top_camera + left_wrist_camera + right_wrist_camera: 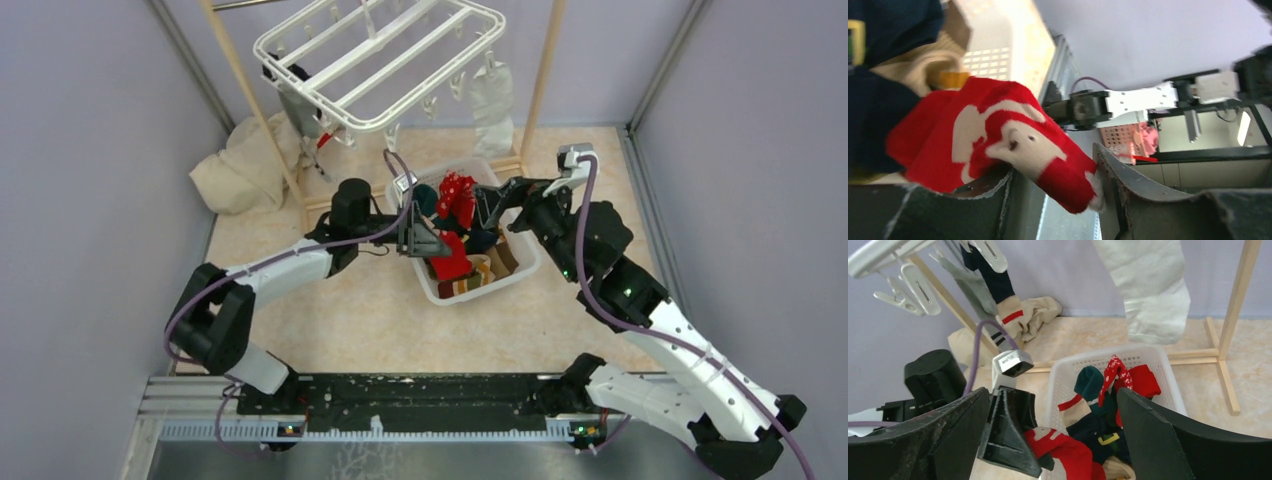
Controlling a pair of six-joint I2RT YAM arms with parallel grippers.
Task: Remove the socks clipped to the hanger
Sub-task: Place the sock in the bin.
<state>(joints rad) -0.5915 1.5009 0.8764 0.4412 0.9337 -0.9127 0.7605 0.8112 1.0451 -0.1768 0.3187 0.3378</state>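
The left end effector [1053,170] hangs over the white slatted plastic basket [1148,357] from its 9 o'clock side. Its fingers are parted, likely so the red cream-patterned sock [998,145] draped across them can drop in. The right end effector [1052,395], spread wide and empty, hovers at 3 o'clock. At 12 o'clock the white plastic clip hanger [352,124] holds a pale grey sock [492,105] and a navy-and-cream sock [995,280].

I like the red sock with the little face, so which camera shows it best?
The left wrist view: the red sock looks big, its face pattern clear, between the left gripper's parted jaws. The right wrist view catches only part of it at the bottom edge. The top view shows it small, over the basket.
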